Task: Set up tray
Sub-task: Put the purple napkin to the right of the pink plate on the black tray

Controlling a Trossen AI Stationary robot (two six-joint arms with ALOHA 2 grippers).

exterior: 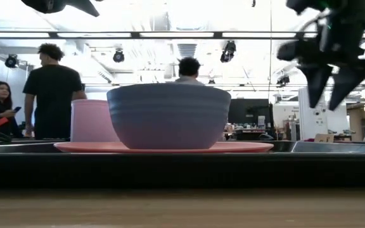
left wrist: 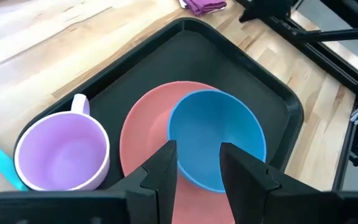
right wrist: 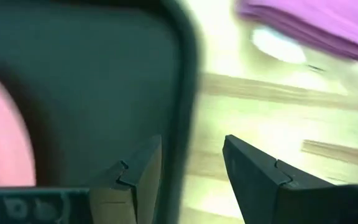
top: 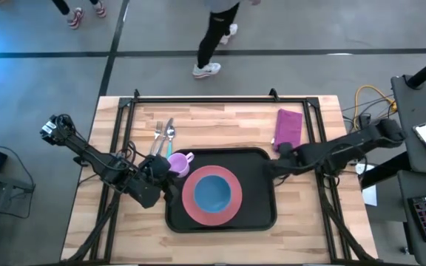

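The black tray [top: 261, 210] lies mid-table. A pink plate [top: 191, 203] rests flat in it, with a blue bowl [top: 213, 193] standing on the plate. A lilac cup [top: 181, 162] stands upright at the tray's far left corner. My left gripper [left wrist: 197, 171] is open and hovers over the plate's left side, beside the bowl [left wrist: 216, 137] and the cup [left wrist: 64, 152]. My right gripper [right wrist: 191, 168] is open, its fingers on either side of the tray's right rim [right wrist: 182, 93]. In the low view it hangs clear above the tray [exterior: 334, 79].
A fork and a spoon [top: 163, 137] lie on the wood beyond the cup. A folded purple napkin [top: 288, 127] lies at the far right. A black frame [top: 220, 100] borders the table. People stand in the room beyond the far edge.
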